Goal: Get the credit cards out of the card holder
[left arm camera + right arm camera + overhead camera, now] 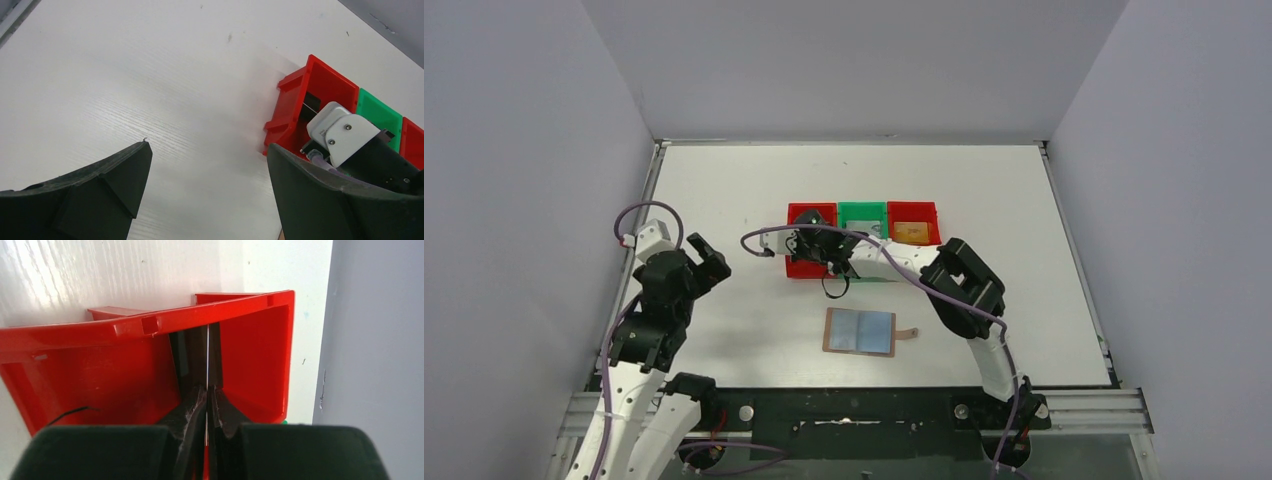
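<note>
The card holder [860, 331], a tan wallet with pale blue inner pockets, lies open on the table in front of the bins, strap tab to its right. My right gripper [814, 236] reaches into the left red bin [806, 268] and is shut on a black credit card [214, 352], held on edge inside the bin [115, 375]. The card also shows in the left wrist view [311, 103]. A gold-orange card [911, 232] lies in the right red bin. My left gripper [709, 258] is open and empty above bare table, left of the bins.
The red, green [861, 214] and red bins stand in a row at mid-table. The left red bin [295, 107] is to the right of my left gripper [207, 150]. Grey walls enclose the table on three sides. A purple cable loops near the right arm.
</note>
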Controlling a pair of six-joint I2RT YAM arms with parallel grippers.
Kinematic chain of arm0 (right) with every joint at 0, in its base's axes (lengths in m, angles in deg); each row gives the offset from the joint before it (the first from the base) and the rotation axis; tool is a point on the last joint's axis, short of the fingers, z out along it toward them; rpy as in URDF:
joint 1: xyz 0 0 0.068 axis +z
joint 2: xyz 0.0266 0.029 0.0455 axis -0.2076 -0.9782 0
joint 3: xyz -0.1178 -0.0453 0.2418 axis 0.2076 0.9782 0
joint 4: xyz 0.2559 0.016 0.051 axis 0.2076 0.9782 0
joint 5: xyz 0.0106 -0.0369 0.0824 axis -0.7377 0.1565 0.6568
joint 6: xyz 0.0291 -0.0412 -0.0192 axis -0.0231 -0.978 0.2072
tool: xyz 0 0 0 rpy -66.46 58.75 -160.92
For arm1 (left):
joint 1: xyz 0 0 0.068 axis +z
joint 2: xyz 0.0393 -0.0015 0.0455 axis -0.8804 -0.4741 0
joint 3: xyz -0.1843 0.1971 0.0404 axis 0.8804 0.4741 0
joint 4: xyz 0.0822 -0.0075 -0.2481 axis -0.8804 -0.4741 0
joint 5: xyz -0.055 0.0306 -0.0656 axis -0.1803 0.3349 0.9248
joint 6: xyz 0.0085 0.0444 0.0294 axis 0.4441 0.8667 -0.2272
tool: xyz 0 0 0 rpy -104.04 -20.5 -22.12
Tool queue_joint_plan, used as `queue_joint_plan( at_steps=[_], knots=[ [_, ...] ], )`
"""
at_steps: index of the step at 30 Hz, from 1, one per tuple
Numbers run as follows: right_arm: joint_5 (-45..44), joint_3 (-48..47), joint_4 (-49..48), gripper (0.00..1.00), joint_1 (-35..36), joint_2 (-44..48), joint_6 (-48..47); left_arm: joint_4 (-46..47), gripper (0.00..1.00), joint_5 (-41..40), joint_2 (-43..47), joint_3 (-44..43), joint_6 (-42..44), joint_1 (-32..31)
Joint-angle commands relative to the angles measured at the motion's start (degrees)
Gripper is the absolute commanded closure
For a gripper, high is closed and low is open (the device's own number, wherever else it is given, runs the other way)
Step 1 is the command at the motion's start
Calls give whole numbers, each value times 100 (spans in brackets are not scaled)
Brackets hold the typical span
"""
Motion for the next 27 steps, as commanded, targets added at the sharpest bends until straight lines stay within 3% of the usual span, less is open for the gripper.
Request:
queue_joint_plan(
  at_steps=[1, 10, 17, 27],
  knots=[
    [-341, -286, -372, 100, -86, -145, -175, 0, 13, -379, 236, -124, -124, 56],
    [-470, -373, -776, 92, -220, -507, -341, -32, 13, -450, 426, -123, -143, 58],
    [-275, -346, -638, 70, -237, -542, -383, 7, 13, -450, 564, -80, -143, 55],
    [68, -335, -401, 56, -297, -153, -14, 61, 13, -306, 546, -47, -101, 55]
  ],
)
